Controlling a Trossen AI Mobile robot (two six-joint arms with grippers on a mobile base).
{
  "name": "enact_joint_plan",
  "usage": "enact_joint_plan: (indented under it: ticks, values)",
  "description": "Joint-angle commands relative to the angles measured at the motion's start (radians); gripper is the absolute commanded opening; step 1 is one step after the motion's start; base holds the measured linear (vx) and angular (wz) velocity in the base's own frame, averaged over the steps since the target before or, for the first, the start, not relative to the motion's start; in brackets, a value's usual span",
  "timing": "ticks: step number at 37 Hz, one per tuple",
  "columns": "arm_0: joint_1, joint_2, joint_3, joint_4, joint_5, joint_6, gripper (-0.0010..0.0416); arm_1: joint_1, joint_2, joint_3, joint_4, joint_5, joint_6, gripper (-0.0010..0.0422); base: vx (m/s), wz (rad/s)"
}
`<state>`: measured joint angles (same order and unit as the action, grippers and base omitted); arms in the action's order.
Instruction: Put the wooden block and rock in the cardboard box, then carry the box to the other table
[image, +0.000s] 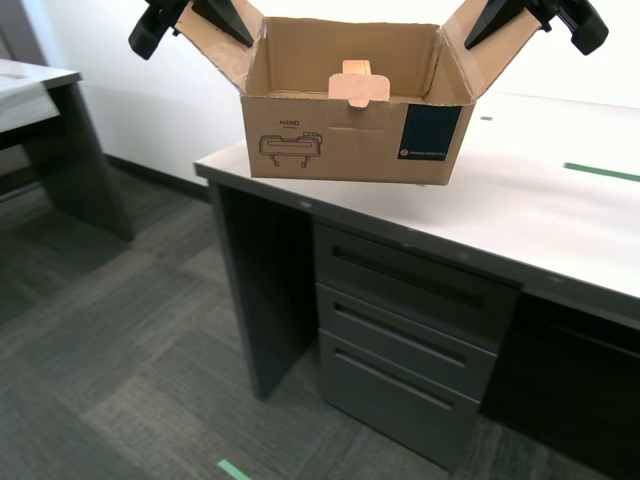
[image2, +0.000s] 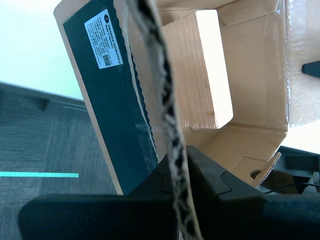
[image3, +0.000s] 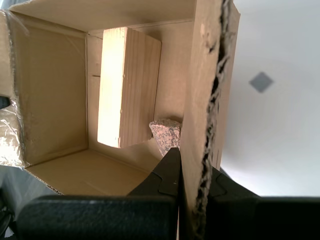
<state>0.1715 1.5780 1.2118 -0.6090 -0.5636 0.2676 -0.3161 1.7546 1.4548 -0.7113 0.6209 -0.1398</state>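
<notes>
The cardboard box (image: 340, 140) hangs in the air over the corner of a white desk (image: 560, 230), held by its two side flaps. My second gripper (image: 205, 15) (image2: 180, 165) is shut on the flap at the exterior view's left, beside a teal label (image2: 115, 100). On the opposite flap, at the exterior view's right, my first gripper (image: 495, 20) (image3: 192, 165) is shut. Inside the box the wooden block (image3: 127, 87) (image2: 200, 70) lies on its side. The rock (image3: 165, 135) lies at its end, close to my first gripper. Whether either desk is the other table I cannot tell.
The white desk has dark drawers (image: 410, 330) under it, a green tape mark (image: 600, 171) and a grey square (image3: 261, 81) on top. A second desk (image: 40, 90) stands at the exterior view's left edge. Grey carpet (image: 120, 350) with a green tape strip (image: 234, 468) lies between.
</notes>
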Motion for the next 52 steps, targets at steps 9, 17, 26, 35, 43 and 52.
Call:
enact_joint_plan:
  ticks: [9,17,26,35,43,52]
  values:
    - [0.004,-0.001,0.001,0.006,-0.007,0.012,-0.0001,0.000,-0.001,0.001,0.002,0.008,0.006,-0.0001,-0.001,0.341]
    - [0.021,-0.001,0.001,0.005,-0.007,0.021,-0.0001,0.000,-0.001,0.001,-0.024,0.016,0.022,-0.0001,0.002,0.359]
    - [0.043,-0.001,0.001,0.005,-0.007,0.041,-0.0001,0.000,-0.001,0.001,-0.023,0.068,0.055,-0.0001,0.007,0.324]
    - [0.047,-0.001,0.001,0.017,-0.007,0.040,-0.0001,0.000,-0.001,0.001,-0.019,0.067,0.062,-0.0001,0.010,0.262]
    - [0.047,-0.001,0.001,0.018,-0.007,0.012,-0.0001,-0.003,-0.001,0.001,-0.019,0.048,0.060,-0.0001,0.008,0.193]
    - [0.045,-0.001,0.001,0.021,-0.006,0.015,-0.0001,-0.004,-0.001,0.001,-0.021,0.030,0.043,-0.0001,0.006,0.140]
